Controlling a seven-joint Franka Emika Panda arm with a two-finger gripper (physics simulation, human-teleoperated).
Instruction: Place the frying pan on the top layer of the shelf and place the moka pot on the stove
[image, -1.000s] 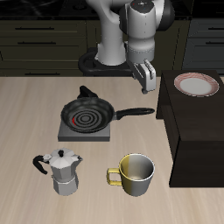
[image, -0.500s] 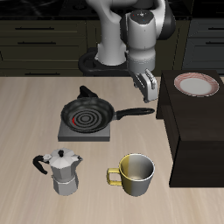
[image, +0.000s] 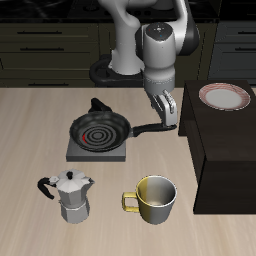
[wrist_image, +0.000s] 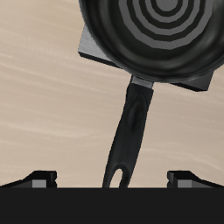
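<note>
Your end effector (image: 167, 117) sits over the far end of the frying pan (image: 99, 130) handle, right beside the shelf's near wall. In the wrist view both fingertips (wrist_image: 42, 178) show wide apart with the handle end between them, not touching either one: fingers apart, nothing clamped.

The frying pan rests on the stove (image: 97, 149), and the rings inside its bowl show in both views. Its handle points toward the shelf (image: 225, 150); the tip is just short of it.

The shelf stands at the tabletop edge on that side, dark and boxy, flat top bare except for a pink-rimmed plate (image: 224, 96) at its back corner.

The moka pot (image: 69, 194) stands upright near the tabletop's front edge, in front of the stove and apart from it. A yellowish mug (image: 152, 199) sits beside it, also near the front edge, between pot and shelf.

The tabletop (image: 30, 130) is light wood grain, one plain surface. Behind it you've got dark cabinet fronts with drawer lines running across the back of the room.
</note>
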